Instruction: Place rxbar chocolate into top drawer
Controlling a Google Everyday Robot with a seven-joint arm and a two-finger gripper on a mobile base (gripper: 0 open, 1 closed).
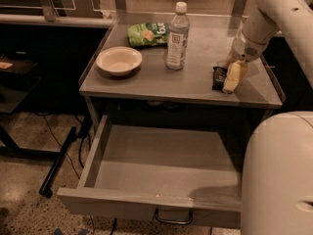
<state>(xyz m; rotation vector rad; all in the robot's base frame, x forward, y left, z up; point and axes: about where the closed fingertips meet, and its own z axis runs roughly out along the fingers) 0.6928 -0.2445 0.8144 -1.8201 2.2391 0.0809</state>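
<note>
The rxbar chocolate (218,77), a small black bar, lies flat on the grey table top (195,84) near its right front corner. My gripper (231,77) is down at the table top, right beside the bar on its right side and touching or nearly touching it. The top drawer (161,155) below the table top is pulled wide open and has nothing in it. Its dark pull handle (173,218) shows at the front edge.
A clear water bottle (177,37) stands mid-table. A green snack bag (148,34) lies behind it to the left. A white bowl (119,61) sits at the left. My arm (271,13) comes in from the upper right, and my white body (279,175) fills the lower right.
</note>
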